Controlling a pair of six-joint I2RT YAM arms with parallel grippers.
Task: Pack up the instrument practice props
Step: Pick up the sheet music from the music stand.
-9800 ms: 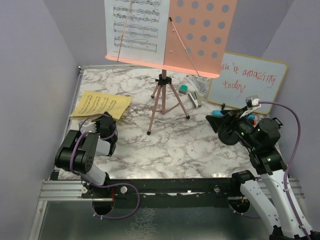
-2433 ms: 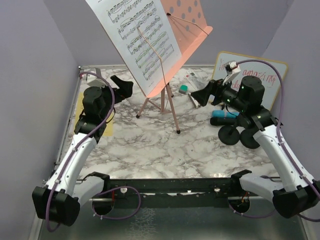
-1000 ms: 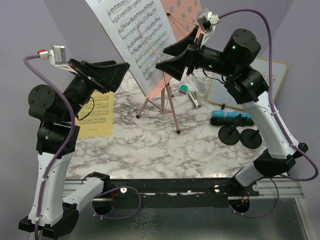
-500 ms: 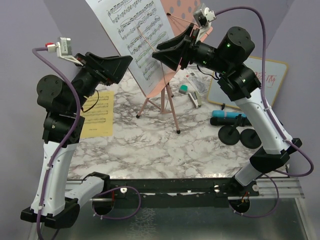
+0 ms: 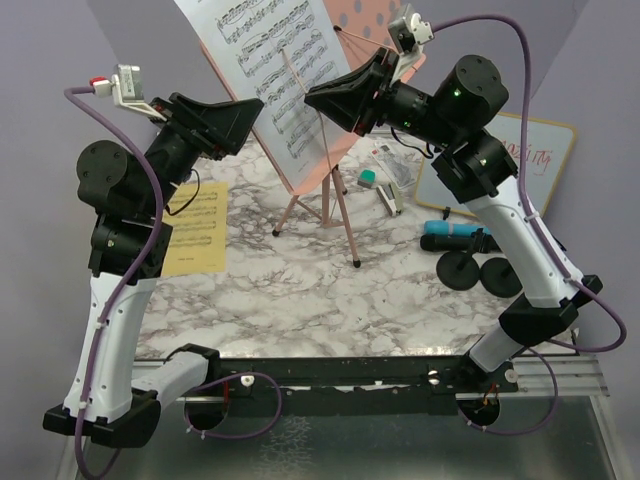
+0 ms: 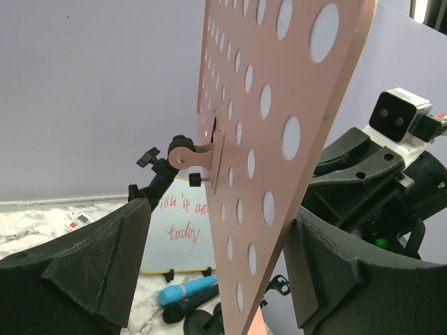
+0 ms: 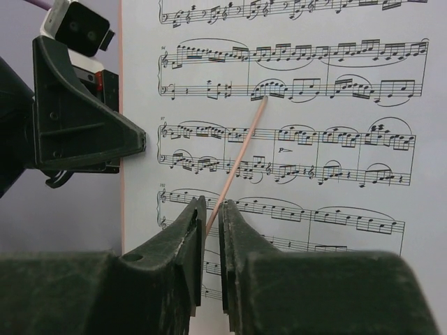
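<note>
The pink music rack (image 5: 372, 22) stands tilted on its tripod legs (image 5: 330, 210) with a printed sheet-music page (image 5: 270, 60) on it. My left gripper (image 5: 238, 112) is open and straddles the rack's side edge (image 6: 318, 84), which lies close to the right finger (image 6: 328, 272). My right gripper (image 5: 318, 100) faces the page (image 7: 314, 174). Its jaws are nearly together with the thin pink page-holder wire (image 7: 241, 146) between them. A blue microphone (image 5: 455, 228), a black microphone (image 5: 450, 243) and two round-based mic poles (image 5: 480, 273) lie at the right. A yellow music page (image 5: 195, 225) lies at the left.
The whiteboard (image 5: 520, 165) with red writing leans at the back right. A small stapler (image 5: 390, 200) and a green eraser (image 5: 368, 180) lie behind the tripod. Purple walls close in on the left, back and right of the marble tabletop (image 5: 330, 300).
My right jaws have closed from wide apart down onto the page-holder wire. My left gripper has moved up to the rack's edge and opened wide.
</note>
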